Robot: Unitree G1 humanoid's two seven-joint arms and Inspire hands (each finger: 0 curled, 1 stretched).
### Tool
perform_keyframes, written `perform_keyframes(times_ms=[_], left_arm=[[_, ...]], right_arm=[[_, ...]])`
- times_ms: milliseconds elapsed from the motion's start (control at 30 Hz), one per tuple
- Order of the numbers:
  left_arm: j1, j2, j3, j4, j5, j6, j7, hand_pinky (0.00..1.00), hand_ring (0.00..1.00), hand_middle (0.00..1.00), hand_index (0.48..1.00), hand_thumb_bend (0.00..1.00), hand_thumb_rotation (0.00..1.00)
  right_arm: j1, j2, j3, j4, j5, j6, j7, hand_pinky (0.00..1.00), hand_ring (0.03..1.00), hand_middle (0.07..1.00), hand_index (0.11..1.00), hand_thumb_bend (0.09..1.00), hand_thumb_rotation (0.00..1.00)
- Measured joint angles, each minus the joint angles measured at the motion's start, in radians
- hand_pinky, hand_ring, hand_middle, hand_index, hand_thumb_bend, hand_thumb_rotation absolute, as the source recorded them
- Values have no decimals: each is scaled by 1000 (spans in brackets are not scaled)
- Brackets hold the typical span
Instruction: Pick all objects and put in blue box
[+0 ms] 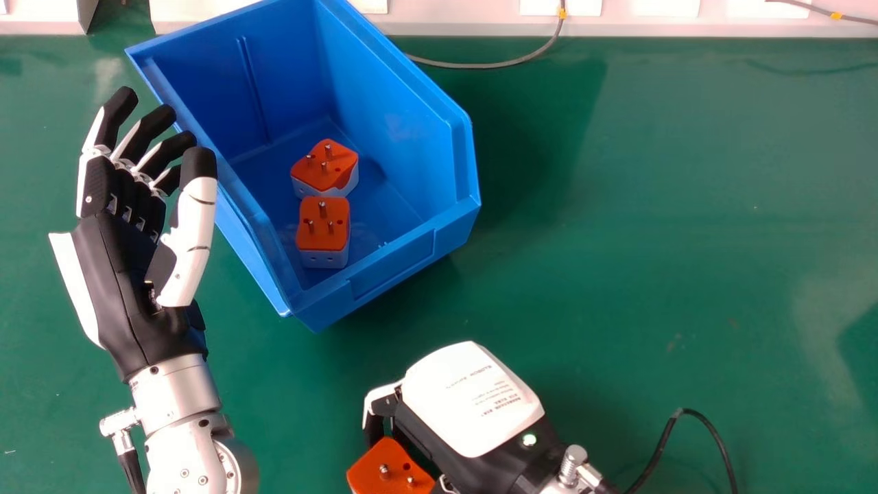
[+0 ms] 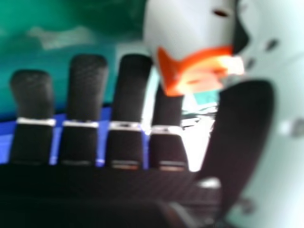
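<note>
Small dark print stands on the smooth white plastic cover (image 1: 442,412) on the back of the robot's right hand (image 1: 473,473), in the head view. It comes in two parts: a short line near the cover's far edge, and – closer to the right-hand corner, toward the wrist – a block of several tighter lines. Both parts slant, their ends nearer the right edge lying farther up in the view. Dark marks on white are plain enough, but the characters are too small to read with certainty – no word or number can be given.
</note>
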Motion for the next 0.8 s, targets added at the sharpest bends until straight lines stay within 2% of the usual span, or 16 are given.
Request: perform_keyframes(times_ms=[533,667,800], left_arm=[[0,0,0,0,1,-1,1,647,702,765,814,636,414],[0,0,-2,0,1,-1,1,647,703,765,815,639,414],[0,-2,-5,0,3,0,3,649,705,765,817,640,414]], right_arm=[[4,-1,-3,12,16,-6,-35,189,283,419,498,525,0],[27,14,-23,52,59,-28,-124,190,284,413,498,524,0],[38,31,-42,97,56,-37,-258,202,309,423,495,523,0]])
